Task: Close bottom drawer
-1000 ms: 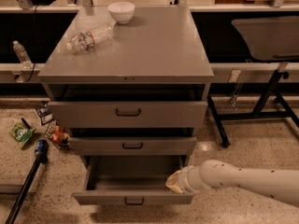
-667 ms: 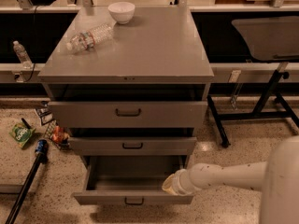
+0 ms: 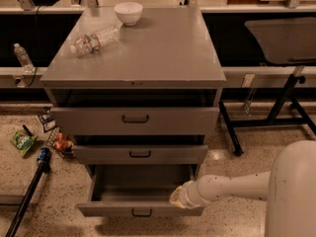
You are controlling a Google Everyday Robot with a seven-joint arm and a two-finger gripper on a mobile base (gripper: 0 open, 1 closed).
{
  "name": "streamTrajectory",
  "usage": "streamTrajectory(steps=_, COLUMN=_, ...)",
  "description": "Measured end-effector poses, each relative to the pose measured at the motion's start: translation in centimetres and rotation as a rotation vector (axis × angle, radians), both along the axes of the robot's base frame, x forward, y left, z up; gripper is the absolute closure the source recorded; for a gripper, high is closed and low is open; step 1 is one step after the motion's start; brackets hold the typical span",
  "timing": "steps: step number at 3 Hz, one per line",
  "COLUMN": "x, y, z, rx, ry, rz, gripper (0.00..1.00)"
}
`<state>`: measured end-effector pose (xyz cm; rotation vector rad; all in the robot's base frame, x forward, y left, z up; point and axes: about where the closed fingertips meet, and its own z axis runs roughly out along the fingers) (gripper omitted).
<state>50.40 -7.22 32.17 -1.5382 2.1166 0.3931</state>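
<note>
The grey metal cabinet [image 3: 133,78] has three drawers. The bottom drawer [image 3: 140,210] is pulled well out, with a low flat front and a small black handle [image 3: 141,213]; its inside looks empty. The middle drawer [image 3: 139,154] and top drawer [image 3: 134,120] stand slightly out. My white arm reaches in from the right, and the gripper [image 3: 178,197] is at the right end of the bottom drawer's front, at its upper edge, seemingly touching it.
A clear plastic bottle [image 3: 94,39] lies on the cabinet top beside a white bowl [image 3: 128,12]. Snack bags [image 3: 22,142] and a black pole [image 3: 27,196] lie on the floor at left. A black table stand [image 3: 276,107] is at right.
My arm has swung further in from the right and the gripper has shifted slightly left along the drawer's right end. The bottom drawer looks about as far open as before.
</note>
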Motion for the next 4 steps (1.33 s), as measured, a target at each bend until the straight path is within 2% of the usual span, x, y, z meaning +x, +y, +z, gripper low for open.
streamTrajectory(steps=1, x=-0.3, y=0.6, z=-4.2, rx=0.014, ry=0.002, rz=-0.017, gripper=1.0)
streamTrajectory(steps=2, x=-1.4, y=2.1, z=-9.2, rx=0.048, ry=-0.006, rz=0.002, gripper=1.0)
streamTrajectory(steps=3, x=-2.3, y=2.7, z=-11.0, rx=0.064, ry=-0.009, rz=0.024, gripper=1.0)
streamTrajectory(steps=4, x=-3.7, y=3.2, z=-14.3, rx=0.023, ry=-0.019, rz=0.032, gripper=1.0)
